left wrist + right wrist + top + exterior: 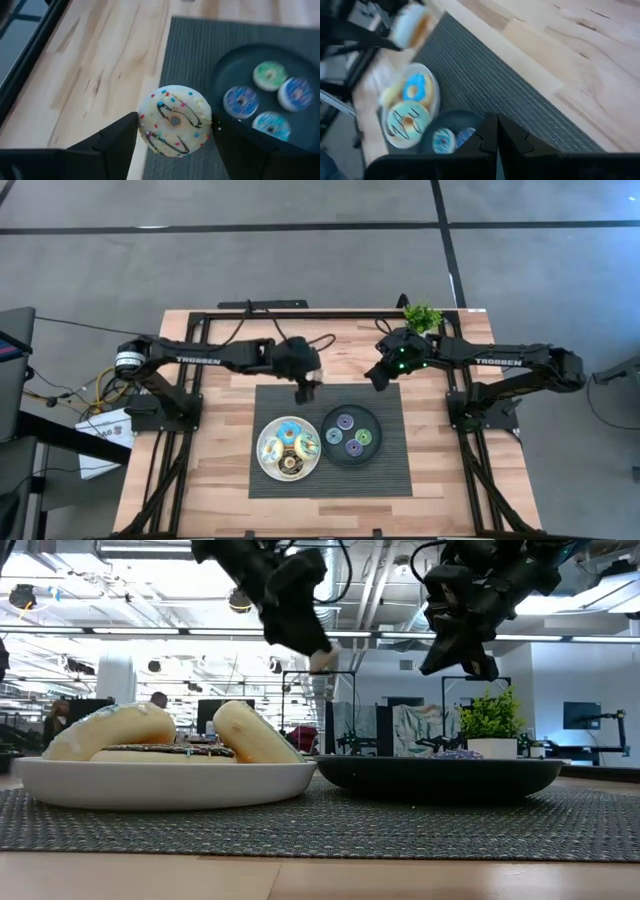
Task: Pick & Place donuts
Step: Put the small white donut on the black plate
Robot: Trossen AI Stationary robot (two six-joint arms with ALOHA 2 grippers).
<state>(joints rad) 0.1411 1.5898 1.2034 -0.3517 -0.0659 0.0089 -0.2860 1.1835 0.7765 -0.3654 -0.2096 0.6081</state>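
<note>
My left gripper [305,387] is shut on a white donut [174,121] with chocolate drizzle and sprinkles, above the far part of the dark mat [330,395]. In the low view the white donut [322,660] hangs well above the plates. The round white plate [264,463] holds a blue donut [414,90], a pale green donut [407,122] and a chocolate donut [291,466]. The black plate [372,420] holds several coin-sized donuts [241,100]. My right gripper [378,378] is shut and empty, raised above the mat's far right part. My left gripper pinches the white donut between its two fingers, on two opposite sides of its outer rim [145,125]. The fingers [117,142] come from above, pointing down. The donut sits at the finger ends, its iced face turned toward the wrist, lifted clear of mat and plates.
A small potted plant [422,315] stands at the table's far right. Bare wood [220,430] lies left of the mat. The two plates sit side by side around the mat's middle.
</note>
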